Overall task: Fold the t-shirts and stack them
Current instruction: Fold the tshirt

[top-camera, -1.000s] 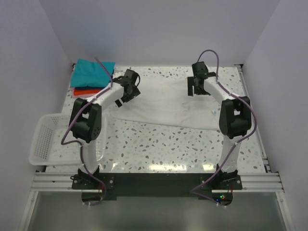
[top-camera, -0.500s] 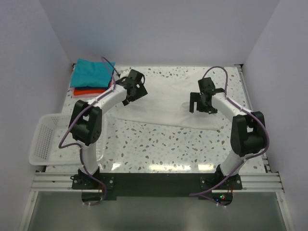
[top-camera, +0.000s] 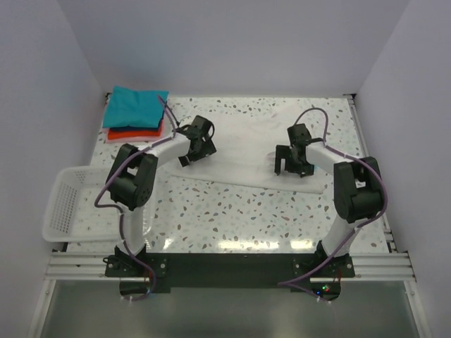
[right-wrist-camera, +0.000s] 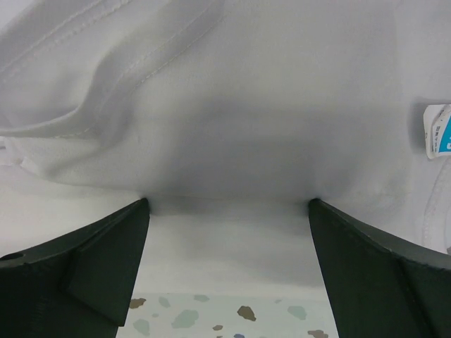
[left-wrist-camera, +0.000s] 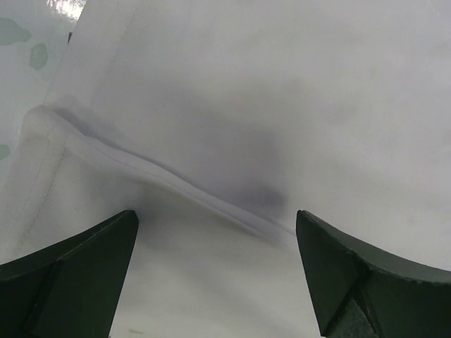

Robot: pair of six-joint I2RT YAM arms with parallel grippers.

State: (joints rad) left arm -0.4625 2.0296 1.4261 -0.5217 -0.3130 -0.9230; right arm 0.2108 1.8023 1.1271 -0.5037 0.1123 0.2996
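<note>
A white t-shirt (top-camera: 239, 151) lies spread across the middle of the table. My left gripper (top-camera: 192, 156) is open, with its fingertips down on the shirt's left part. In the left wrist view (left-wrist-camera: 215, 215) a folded seam ridge (left-wrist-camera: 176, 179) of the shirt runs between the jaws. My right gripper (top-camera: 290, 166) is open on the shirt's right part near its front edge. In the right wrist view (right-wrist-camera: 229, 202) the cloth (right-wrist-camera: 246, 91) bunches between the fingers. A teal t-shirt (top-camera: 134, 107) lies folded on a red-orange one (top-camera: 130, 133) at the back left.
A white mesh basket (top-camera: 67, 204) stands at the left edge, beside the left arm's base. A small label tag (right-wrist-camera: 438, 130) shows on the white shirt at the right. Speckled tabletop (right-wrist-camera: 225, 313) shows just in front of the right gripper. Walls close in on three sides.
Both grippers have moved from the shirt's far side toward the near side and come down on the cloth. The white shirt looks about as deep from front to back as before.
</note>
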